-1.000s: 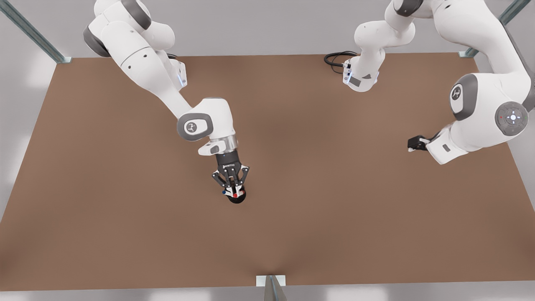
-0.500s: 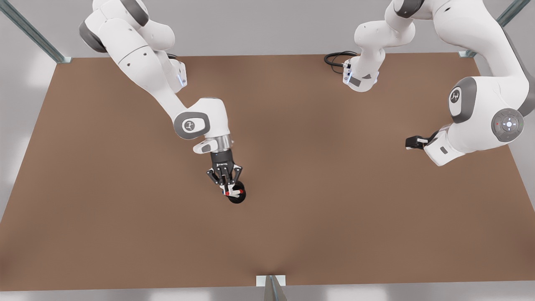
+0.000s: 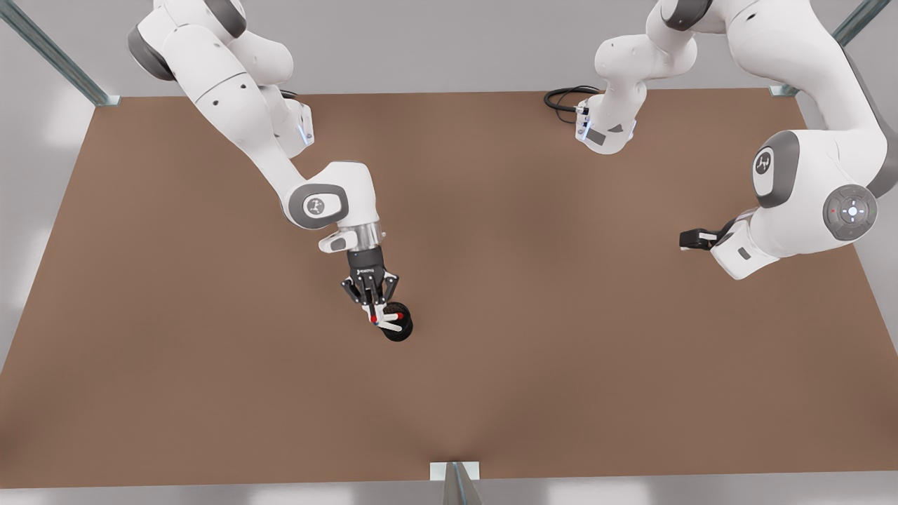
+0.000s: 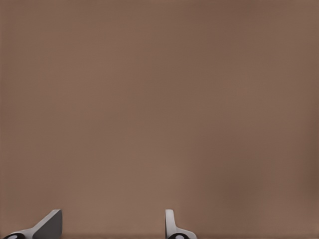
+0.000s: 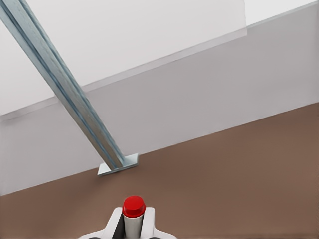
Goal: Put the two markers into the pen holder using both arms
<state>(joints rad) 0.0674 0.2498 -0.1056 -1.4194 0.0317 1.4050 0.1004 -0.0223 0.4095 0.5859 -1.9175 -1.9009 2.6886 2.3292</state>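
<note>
Left of centre in the front view, the right gripper (image 3: 377, 317) has drawn back up-left over the small black mesh pen holder (image 3: 401, 332), tipping the slim white red-capped marker (image 3: 388, 323) toward its mouth, likely near release. The left gripper (image 3: 691, 240) waits mid-right. In its wrist view, its fingertips (image 4: 50, 224) stand spread over bare brown table (image 4: 159, 99); the right wrist view shows the marker pinched.

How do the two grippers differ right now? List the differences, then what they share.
1. The right gripper is shut on the red-capped marker; the left gripper is open and holds nothing.
2. The right gripper is at the pen holder, on the front view's left; the left gripper waits over bare table on the front view's right.

Both are black two-finger grippers on white arms.
</note>
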